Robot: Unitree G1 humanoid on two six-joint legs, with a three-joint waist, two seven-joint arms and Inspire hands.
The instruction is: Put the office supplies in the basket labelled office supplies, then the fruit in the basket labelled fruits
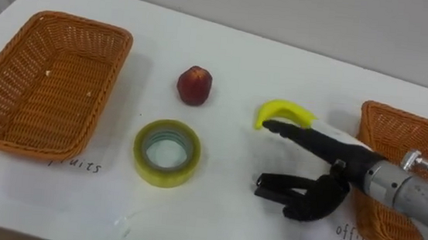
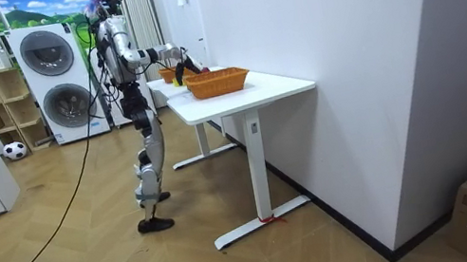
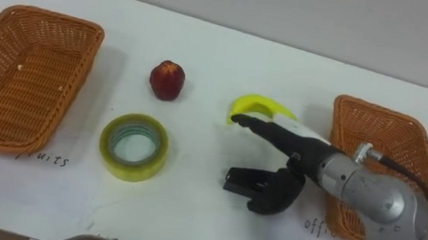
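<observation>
The right robot hand [image 1: 332, 171] reaches out low over the white tabletop [image 1: 243, 53], released: its fingers [image 1: 298, 135] lie stretched out nearly straight, and the thumb sits bent below them, nearer the robot, with nothing held between. The banana [image 1: 285, 111] lies on the tabletop right at the fingertips, on their far side. Its long axis runs left to right across the robot's front, roughly in line with the outstretched fingers. The arch bows away from the robot, so both ends point back toward it. The left end sits just beside the foremost fingertip, and the right end disappears behind the fingers. I cannot tell whether the fingers actually touch the peel.

To the left of the robot hand, well apart, a roll of yellowish tape [image 1: 166, 152] lies flat with its hole facing up. Beyond the tape, farther from the robot and left of the banana, a red fruit [image 1: 194, 85] stands alone. One wicker basket [image 1: 100, 87] sits far off to the left, and a second wicker basket [image 1: 400, 125] sits just right of the wrist.

In the room view the robot stands upright at the table's side, with its arm held out over the tabletop.
</observation>
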